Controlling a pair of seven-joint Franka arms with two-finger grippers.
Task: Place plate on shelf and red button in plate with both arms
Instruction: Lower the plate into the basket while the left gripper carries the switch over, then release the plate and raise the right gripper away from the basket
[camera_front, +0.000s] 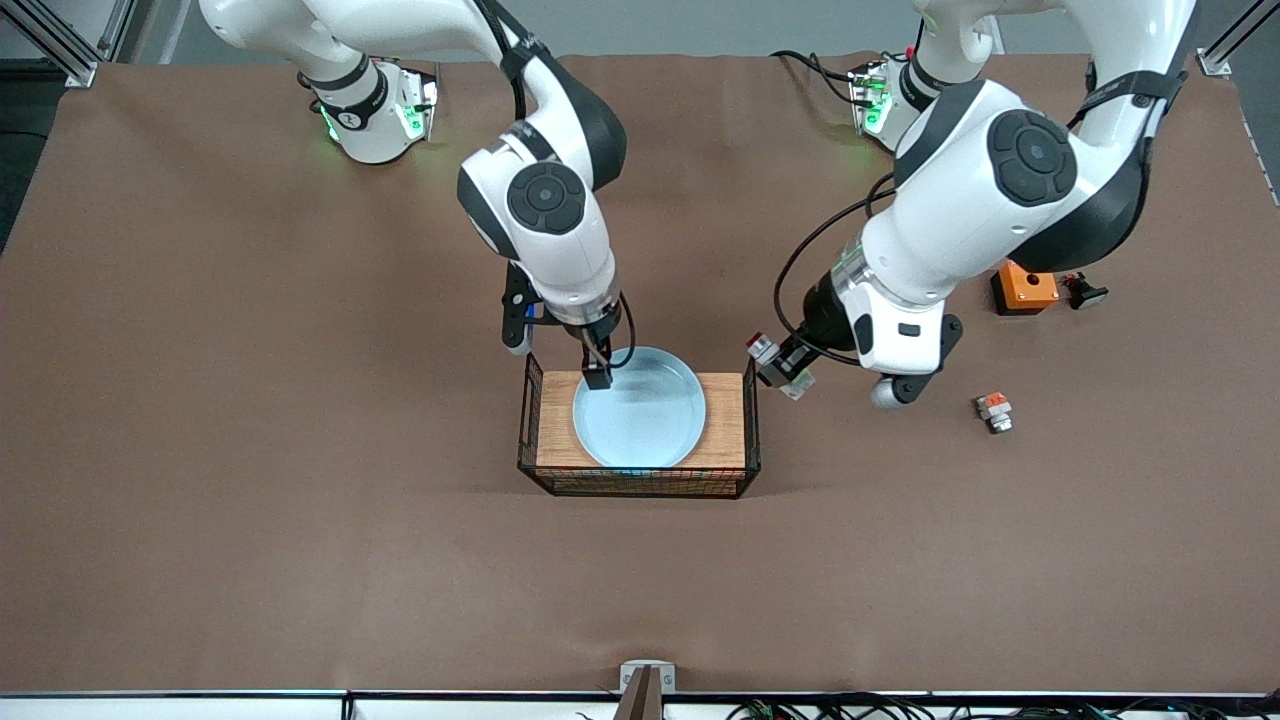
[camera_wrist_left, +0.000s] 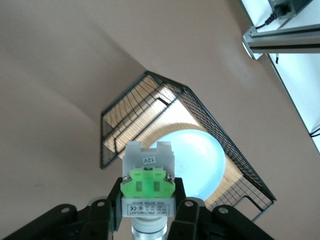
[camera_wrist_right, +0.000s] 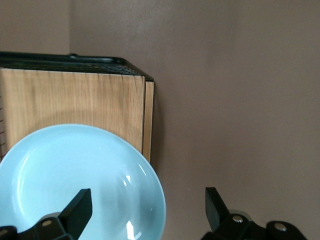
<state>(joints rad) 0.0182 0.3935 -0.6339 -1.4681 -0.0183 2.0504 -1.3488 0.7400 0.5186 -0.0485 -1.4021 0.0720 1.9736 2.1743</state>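
The pale-blue plate (camera_front: 640, 415) lies on the wooden board (camera_front: 725, 420) inside a black wire basket (camera_front: 640, 485). My right gripper (camera_front: 598, 370) is open over the plate's rim at the edge farther from the front camera. In the right wrist view its gripper (camera_wrist_right: 145, 197) straddles the rim of the plate (camera_wrist_right: 75, 175) with wide jaws. My left gripper (camera_front: 785, 372) is shut on the red button (camera_front: 768, 356), beside the basket's end toward the left arm. In the left wrist view the left gripper (camera_wrist_left: 148, 194) grips the button (camera_wrist_left: 148, 172), with the plate (camera_wrist_left: 197, 160) and the basket (camera_wrist_left: 130, 105) showing past it.
An orange box (camera_front: 1022, 288) and a dark button with a pale cap (camera_front: 1085, 292) sit toward the left arm's end of the table. A white part with an orange patch (camera_front: 994, 410) lies nearer the front camera than they do.
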